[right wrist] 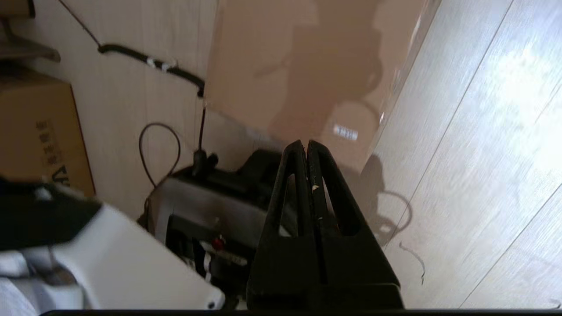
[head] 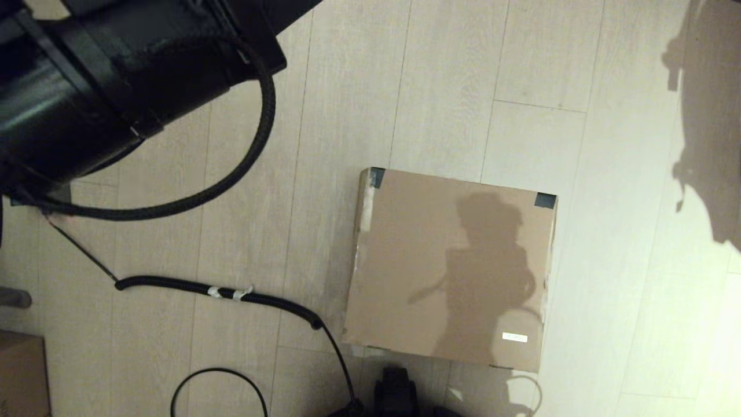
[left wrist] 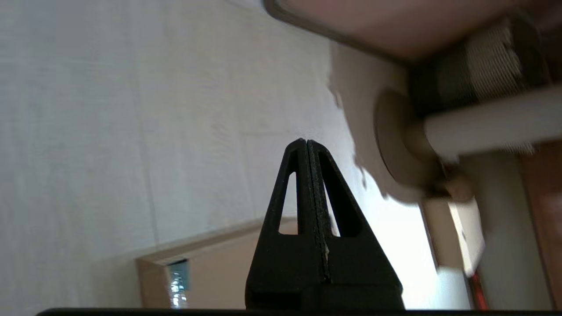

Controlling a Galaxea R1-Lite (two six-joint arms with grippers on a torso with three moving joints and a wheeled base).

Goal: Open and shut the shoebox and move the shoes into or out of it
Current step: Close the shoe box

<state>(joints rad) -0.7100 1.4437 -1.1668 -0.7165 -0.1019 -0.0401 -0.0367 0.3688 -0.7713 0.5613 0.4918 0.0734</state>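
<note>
**Ana:** Pincers first. What do the fingers of the left gripper look like?

**Ben:** Pressed flat together, tip to tip, with nothing between them. In the left wrist view they point past a corner of the shoebox, where a patch of black tape shows, and they are clear of it.

**Ana:** And the right gripper?

**Ben:** Same story: its two fingers meet along their whole length and carry nothing. In its own wrist view it hangs over the robot's base, with the shoebox lying beyond the fingertips, apart from them.

**Ana:** Where is the box in the head view?

**Ben:** The shoebox sits flat on the pale wood floor, right of centre. Its lid is down, with black tape at the two far corners and a small white label near the corner closest to the robot. A shadow falls across the lid.

**Ana:** Any shoes?

**Ben:** None visible from any camera.

**Ana:** What else is around?

**Ben:** The left arm fills the upper left of the head view, with a black cable lying on the floor to the box's left. A darker carton stands at the lower left edge, well apart from the shoebox
</note>
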